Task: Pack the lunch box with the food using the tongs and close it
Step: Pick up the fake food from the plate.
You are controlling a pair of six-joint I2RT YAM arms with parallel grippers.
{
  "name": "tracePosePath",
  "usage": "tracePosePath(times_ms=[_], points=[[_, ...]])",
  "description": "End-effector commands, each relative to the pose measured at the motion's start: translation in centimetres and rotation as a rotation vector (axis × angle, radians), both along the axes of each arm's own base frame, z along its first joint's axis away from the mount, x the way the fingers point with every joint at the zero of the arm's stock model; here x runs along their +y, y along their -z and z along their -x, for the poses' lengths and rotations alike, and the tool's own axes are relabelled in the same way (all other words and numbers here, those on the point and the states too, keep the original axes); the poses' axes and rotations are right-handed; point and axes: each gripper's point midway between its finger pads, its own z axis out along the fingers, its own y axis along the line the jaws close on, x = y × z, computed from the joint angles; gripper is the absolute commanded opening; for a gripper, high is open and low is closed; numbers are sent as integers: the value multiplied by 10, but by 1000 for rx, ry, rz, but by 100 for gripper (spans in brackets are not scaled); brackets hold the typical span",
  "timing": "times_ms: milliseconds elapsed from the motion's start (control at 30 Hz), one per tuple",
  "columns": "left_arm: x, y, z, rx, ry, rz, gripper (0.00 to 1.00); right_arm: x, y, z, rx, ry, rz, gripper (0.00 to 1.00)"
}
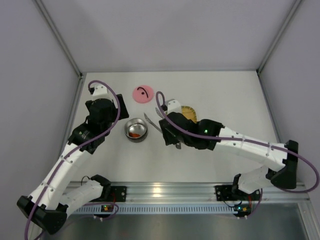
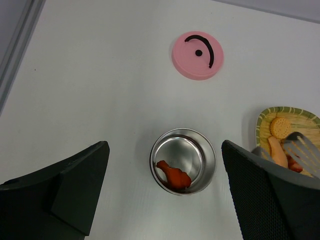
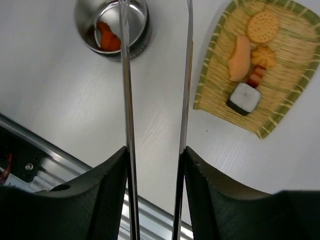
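The lunch box [image 1: 136, 130] [image 2: 183, 161] [image 3: 111, 25], a small round steel bowl, stands open with one orange-red piece of food [image 2: 174, 175] inside. Its pink lid [image 1: 142, 94] [image 2: 197, 55] lies flat behind it. My right gripper [image 1: 170, 132] [image 3: 155, 150] holds the tongs [image 3: 125, 90] [image 1: 152, 122], one finger pressed against each thin arm. The arms stand apart, with both tips clear of the bowl. More food [image 3: 243, 55] lies on the yellow woven tray [image 3: 210, 85]. My left gripper [image 2: 164, 147] [image 1: 102, 115] hangs open and empty above the lunch box.
The woven tray [image 1: 189, 113] [image 2: 287, 112] sits right of the lunch box, partly under the right arm. On it are a round cracker [image 3: 263, 26], an orange piece and a dark piece with white [image 3: 243, 97]. The aluminium rail [image 1: 165, 192] runs along the near edge.
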Motion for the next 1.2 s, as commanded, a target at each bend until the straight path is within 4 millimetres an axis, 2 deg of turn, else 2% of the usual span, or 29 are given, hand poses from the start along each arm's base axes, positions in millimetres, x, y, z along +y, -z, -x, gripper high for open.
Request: tracePosePath(times_ms=[0, 100, 167, 267, 433, 633, 800, 1167], points=[[0, -20, 0, -58, 6, 28, 99, -60, -8, 1, -39, 154, 25, 46], [-1, -22, 1, -63, 11, 32, 99, -93, 13, 9, -21, 227, 75, 46], [-1, -23, 1, -65, 15, 37, 99, -107, 29, 13, -5, 266, 102, 46], [-2, -22, 1, -64, 20, 37, 99, -121, 44, 18, 12, 305, 127, 46], [-3, -20, 0, -57, 26, 32, 99, -131, 62, 22, 26, 336, 155, 46], [-4, -20, 0, -57, 29, 31, 99, -132, 69, 23, 34, 343, 159, 47], [-4, -20, 0, -57, 27, 32, 99, -121, 77, 24, 55, 317, 140, 48], [-4, -18, -1, -51, 30, 31, 99, -108, 76, 24, 72, 293, 93, 48]])
